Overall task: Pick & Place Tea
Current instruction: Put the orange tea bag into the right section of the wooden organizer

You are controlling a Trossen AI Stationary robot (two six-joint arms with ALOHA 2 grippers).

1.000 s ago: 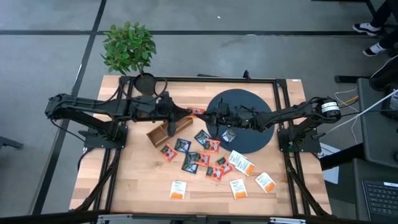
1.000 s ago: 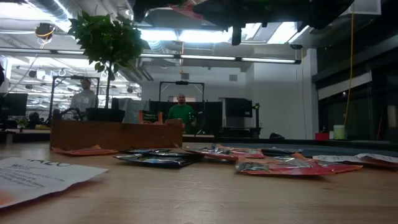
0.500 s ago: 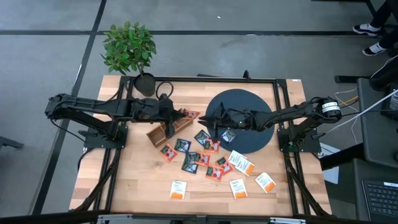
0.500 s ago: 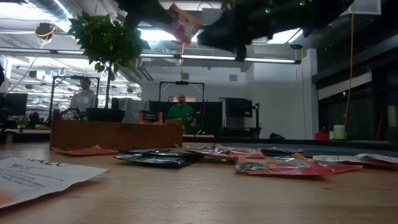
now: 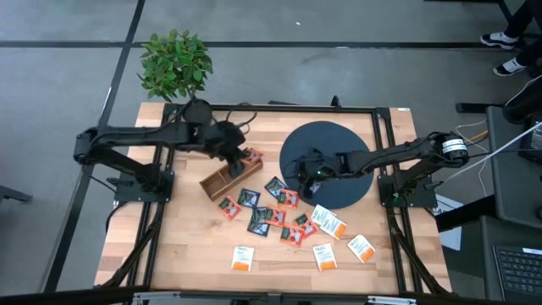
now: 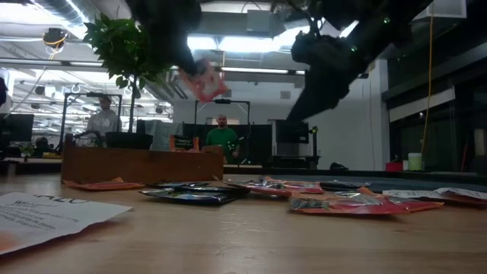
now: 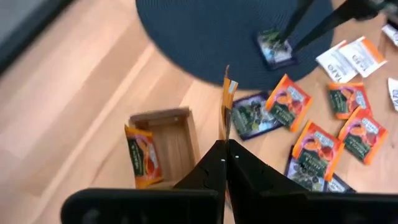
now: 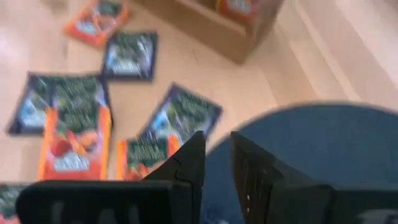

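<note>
My left gripper (image 5: 244,158) is shut on a red-orange tea sachet (image 7: 225,102), in the air between the wooden divided box (image 5: 223,180) and the dark round disc (image 5: 334,161). One compartment of the box (image 7: 163,140) has an orange sachet (image 7: 139,155) standing in it. My right gripper (image 5: 302,176) slants down over the disc's left part, open. Its fingertips (image 7: 285,38) stand at a dark sachet (image 7: 273,50) that lies flat on the disc. More tea sachets (image 5: 271,212) lie scattered on the table. My left gripper pinches the red-orange sachet's upper edge between its two fingers. The fingers slant down from the table's far left. The sachet sticks out beyond the fingertips, seen edge-on in the wrist view, tilted and lifted clear (image 6: 204,82). Whether my right gripper touches the dark sachet, I cannot tell.
A potted plant (image 5: 175,63) stands at the table's far left corner. White sachets with orange bands (image 5: 243,258) (image 5: 362,248) lie toward the near edge. Black frame rails (image 5: 385,127) border the table. People (image 6: 221,138) stand in the room behind.
The red-orange sachet was between both grippers over the disc's left edge. My left gripper has carried it down and toward the box, tipping downward. My right gripper has come away from it and tipped down toward the dark sachet on the disc.
</note>
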